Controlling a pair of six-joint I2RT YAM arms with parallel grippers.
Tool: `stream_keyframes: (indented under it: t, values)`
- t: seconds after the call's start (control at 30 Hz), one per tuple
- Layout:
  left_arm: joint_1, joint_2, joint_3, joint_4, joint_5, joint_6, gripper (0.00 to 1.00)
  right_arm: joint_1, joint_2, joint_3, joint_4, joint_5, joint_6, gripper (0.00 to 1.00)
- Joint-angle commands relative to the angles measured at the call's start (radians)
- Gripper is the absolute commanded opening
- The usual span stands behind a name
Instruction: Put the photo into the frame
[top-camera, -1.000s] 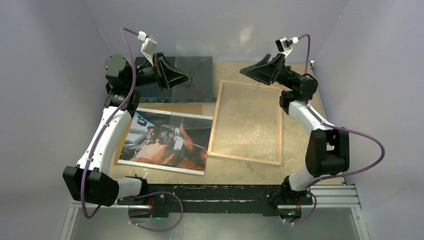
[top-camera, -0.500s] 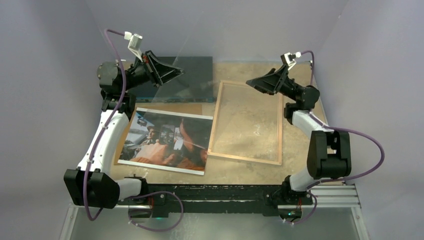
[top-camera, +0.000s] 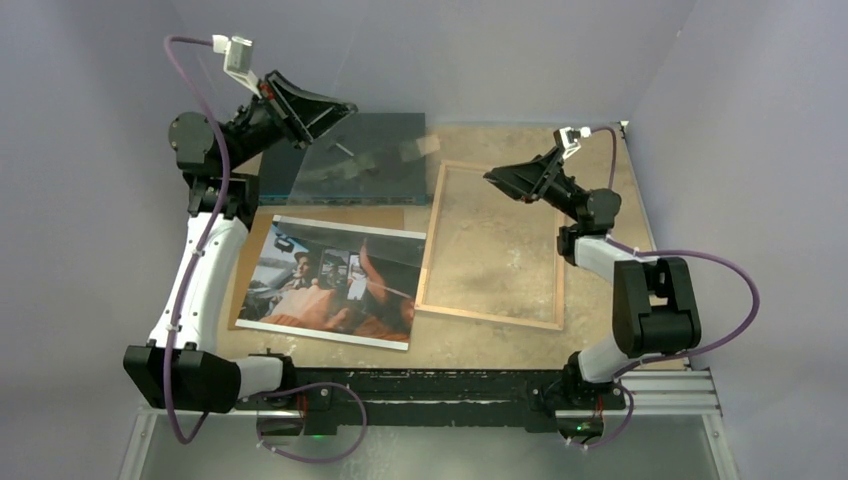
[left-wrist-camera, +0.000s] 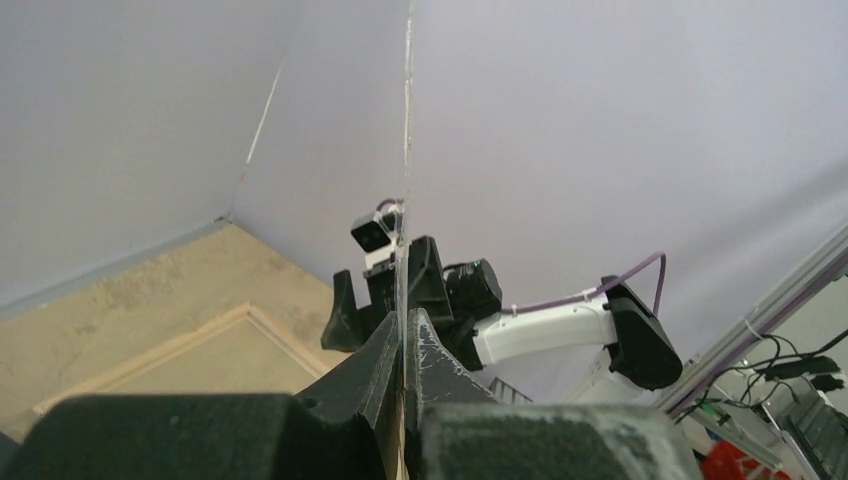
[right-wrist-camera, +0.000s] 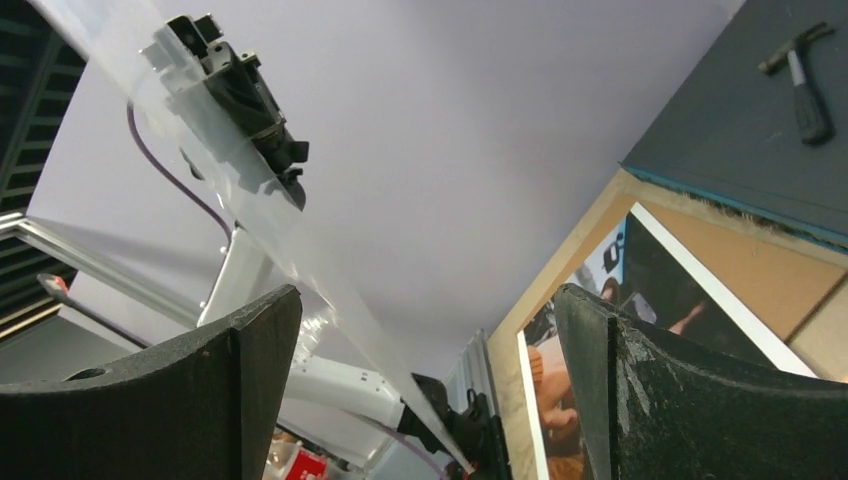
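A tan tabletop (top-camera: 470, 140) inside pale lilac walls holds the photo (top-camera: 330, 285), which lies flat and picture-up on the left half, resting on a brown backing board (top-camera: 345, 215) and close to the left arm's base. Beside it on the right lies the frame (top-camera: 431, 240), wood rim showing, its near-left corner meeting the photo's right edge. The left gripper (top-camera: 345, 106) is raised above a dark box (top-camera: 275, 185) at the far left, its fingers pinched tight on a clear pane (top-camera: 385, 150); the left wrist view shows that pane (left-wrist-camera: 405, 200) edge-on, rising straight from between the closed tips. The right gripper (top-camera: 495, 177) hovers over the frame's far edge with its fingers (right-wrist-camera: 250, 380) spread wide and nothing between them. The photo lies to the left of those open fingers and nearer the arm bases, across the frame's left rail. Its long axis runs left to right, while the frame's runs from far to near, so the print will likely need a quarter turn before it can drop in. The left arm sits closer to the photo but has its fingers occupied, so the free right gripper looks the likelier one to reach it unless the pane is set down first.
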Motion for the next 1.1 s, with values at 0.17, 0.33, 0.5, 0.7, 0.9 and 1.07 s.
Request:
stream_keyframes:
  t: [0.17,0.33,0.5,0.7,0.9,1.07]
  values:
    - [0.028,0.029,0.114,0.032,-0.112,-0.076,0.0,0.132,-0.059,-0.001,0.554,0.152,-0.134,0.97]
    - [0.032,0.02,0.11,0.014,-0.117,-0.076,0.0,0.202,-0.051,0.056,0.556,0.193,-0.146,0.93]
    - [0.037,0.018,0.105,0.012,-0.121,-0.081,0.0,0.232,-0.043,0.092,0.555,0.235,-0.126,0.79]
    - [0.05,0.021,0.087,0.001,-0.113,-0.069,0.0,0.24,-0.019,0.118,0.555,0.299,-0.056,0.31]
    - [0.094,0.022,0.021,-0.016,-0.099,-0.024,0.0,0.225,-0.07,0.124,0.48,0.273,-0.038,0.0]
    - [0.125,0.094,-0.043,-0.275,-0.024,0.217,0.71,0.127,-0.225,0.077,0.141,0.213,-0.1,0.0]
